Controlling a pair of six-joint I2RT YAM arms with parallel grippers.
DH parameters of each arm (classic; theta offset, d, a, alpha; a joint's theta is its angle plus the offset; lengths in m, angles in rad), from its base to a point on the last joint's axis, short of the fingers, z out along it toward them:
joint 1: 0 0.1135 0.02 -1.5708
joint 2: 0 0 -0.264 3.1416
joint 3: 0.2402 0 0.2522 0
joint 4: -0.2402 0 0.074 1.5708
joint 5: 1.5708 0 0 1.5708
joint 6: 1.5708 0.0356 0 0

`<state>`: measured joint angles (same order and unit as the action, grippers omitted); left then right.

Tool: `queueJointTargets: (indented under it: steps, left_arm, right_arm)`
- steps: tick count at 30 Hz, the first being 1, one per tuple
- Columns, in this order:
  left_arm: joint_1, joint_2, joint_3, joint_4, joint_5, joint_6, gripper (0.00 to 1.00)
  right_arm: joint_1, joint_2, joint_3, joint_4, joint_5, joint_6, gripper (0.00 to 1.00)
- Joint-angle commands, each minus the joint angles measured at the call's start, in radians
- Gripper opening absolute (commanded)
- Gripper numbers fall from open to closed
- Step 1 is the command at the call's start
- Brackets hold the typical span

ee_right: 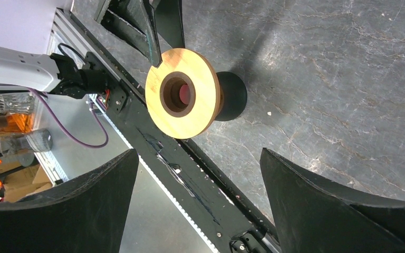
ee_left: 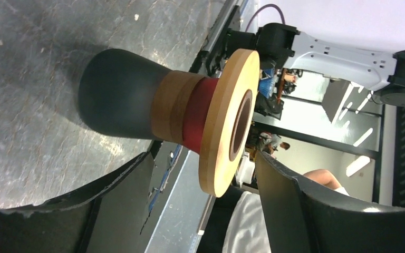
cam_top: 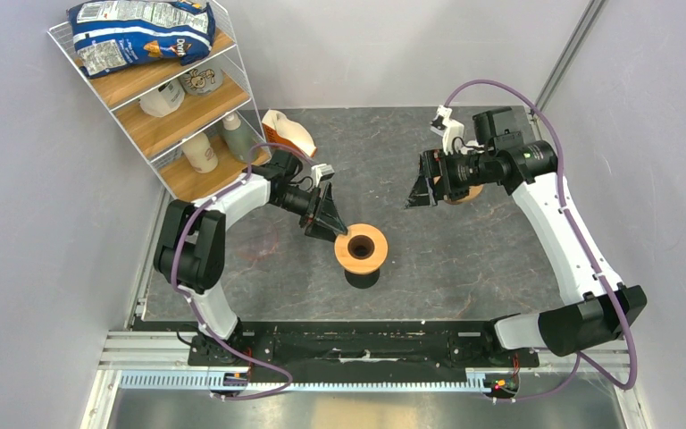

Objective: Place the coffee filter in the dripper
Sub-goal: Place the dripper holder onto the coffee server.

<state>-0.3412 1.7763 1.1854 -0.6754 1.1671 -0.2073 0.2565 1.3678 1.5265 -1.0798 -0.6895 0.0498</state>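
Left claw (cam_top: pixel 328 229) spread wide, holding nothing, tips just beside the wooden ring (cam_top: pixel 362 248) atop a dark pot (ee_left: pixel 116 95), mid-table (cam_top: pixel 464 259); right claw (cam_top: pixel 418 189) likewise wide, empty, apart from the ring; dripper (cam_top: pixel 470 193) sits under the right wrist, mostly hidden.

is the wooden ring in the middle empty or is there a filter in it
Empty: the wooden ring shows only a dark hole with some red deep inside, and no white paper.

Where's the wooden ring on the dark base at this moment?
In the top view the wooden ring stands mid-table on its dark base, just right of the left pincer; the right pincer hangs farther off to its right.
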Motion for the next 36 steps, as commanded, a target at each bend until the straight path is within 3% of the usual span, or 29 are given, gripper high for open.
queueJointTargets:
  steps: [1,7,16,28,32,36]
  left_arm:
    - [0.028,-0.107,0.035,-0.087,-0.086,0.098,0.78]
    - [0.035,-0.160,0.021,-0.256,-0.152,0.233,0.71]
    - [-0.034,-0.151,-0.038,-0.215,-0.089,0.177,0.53]
    - [-0.070,-0.114,0.011,-0.159,-0.069,0.141,0.34]
    - [-0.073,-0.110,0.005,-0.150,-0.081,0.138,0.35]
    - [-0.072,-0.111,0.006,-0.132,-0.100,0.116,0.53]
  right_arm:
    - [0.045,-0.008,0.036,-0.028,0.025,-0.041,0.93]
    - [0.092,0.015,0.007,-0.027,0.025,-0.084,0.93]
    - [0.102,0.023,0.007,-0.026,0.035,-0.100,0.94]
    - [0.102,0.007,-0.002,-0.028,0.052,-0.099,0.94]
    - [0.102,0.007,-0.002,-0.031,0.048,-0.099,0.94]
    - [0.102,0.009,0.000,-0.030,0.046,-0.099,0.95]
